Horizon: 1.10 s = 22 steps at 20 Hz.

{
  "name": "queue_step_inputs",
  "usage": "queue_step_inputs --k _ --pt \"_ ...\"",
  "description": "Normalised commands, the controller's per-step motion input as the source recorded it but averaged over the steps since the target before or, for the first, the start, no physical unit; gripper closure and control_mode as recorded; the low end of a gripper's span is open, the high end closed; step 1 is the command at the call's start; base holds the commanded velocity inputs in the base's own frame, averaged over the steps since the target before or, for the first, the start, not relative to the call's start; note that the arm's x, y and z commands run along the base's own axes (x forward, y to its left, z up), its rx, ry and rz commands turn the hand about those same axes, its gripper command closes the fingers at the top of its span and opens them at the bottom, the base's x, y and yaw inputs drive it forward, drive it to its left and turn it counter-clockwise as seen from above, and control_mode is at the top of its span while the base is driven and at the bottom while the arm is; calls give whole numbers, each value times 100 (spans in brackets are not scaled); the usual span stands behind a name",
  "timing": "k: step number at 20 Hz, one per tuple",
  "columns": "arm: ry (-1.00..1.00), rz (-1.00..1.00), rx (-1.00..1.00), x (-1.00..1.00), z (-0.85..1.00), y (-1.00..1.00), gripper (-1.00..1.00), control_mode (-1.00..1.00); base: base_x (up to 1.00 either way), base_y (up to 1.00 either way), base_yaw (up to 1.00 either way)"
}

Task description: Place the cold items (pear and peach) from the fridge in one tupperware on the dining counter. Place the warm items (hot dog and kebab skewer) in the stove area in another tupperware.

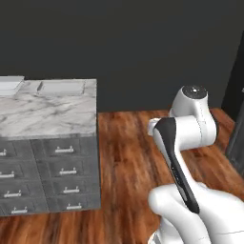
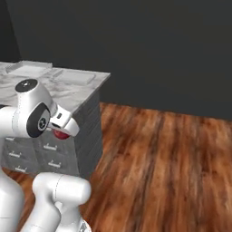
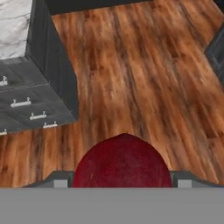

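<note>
Wooden floorboards [image 3: 144, 87] run under everything, warm brown against a dark back wall. Nearest, in the hand view, a dark red rounded fruit [image 3: 122, 164] sits at 6 o'clock between the fingers [image 3: 123, 183], whose tips flank it at either side. It reads as the peach — a judgement from colour and shape only. In the right base view the same red shows tucked under the white hand at about 8 o'clock. The fingers stand wide and appear clamped on the fruit, since it hangs off the floor with nothing else bearing it.

Farther off, at 10 o'clock in the hand view, stands the drawer block of the marble-topped bench [image 1: 47, 114]. On its far end, at 10 o'clock in the left base view, lie two shallow pale containers — the tupperware [image 1: 61, 87] and a second one [image 1: 9, 83] beside it.

The step in hand looks like carrying the fruit to the bench. To do it well, keep the hand level and the grip steady while the base closes in, bring the fruit above one container, then lower it well inside the rim before letting go. A round fruit rolls, so a drop from height risks it bouncing out.
</note>
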Motion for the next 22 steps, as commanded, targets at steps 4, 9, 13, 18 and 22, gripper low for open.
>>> queue_step_inputs --k 4,9,13,18,22 --pt "0 0 0 0 0 0 100 100 100 -69 38" --pt "0 0 0 0 0 0 100 100 100 -84 43" --pt "0 0 0 0 0 0 100 100 100 -91 45" --pt "0 0 0 0 0 0 100 100 95 -97 47" --pt "0 0 0 0 0 0 100 100 69 -96 54"
